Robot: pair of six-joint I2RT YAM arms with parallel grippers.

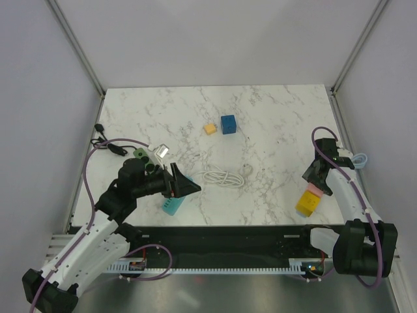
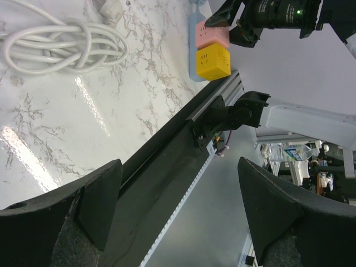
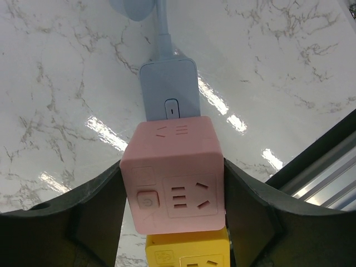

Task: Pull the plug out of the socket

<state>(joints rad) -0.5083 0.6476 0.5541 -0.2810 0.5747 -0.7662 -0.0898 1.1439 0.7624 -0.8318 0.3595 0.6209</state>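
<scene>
At the right near corner of the marble table (image 1: 273, 111) the right gripper (image 1: 317, 182) is down over the pink cube plug (image 3: 175, 186); its two dark fingers (image 3: 94, 214) press flat against the cube's left and right faces, so the pincer is clamped on it; the plug sits on the pale blue socket strip (image 3: 168, 89), and a yellow cube (image 1: 307, 203) sits touching it on the near side. Over at the left near side the left gripper (image 1: 186, 187) hangs with its jaws wide apart and nothing between them, just above a teal block (image 1: 172, 207); a coiled white cable (image 1: 223, 177) lies just right of it; a blue cube (image 1: 228, 124) and an orange block (image 1: 210, 129) lie side by side farther back.
</scene>
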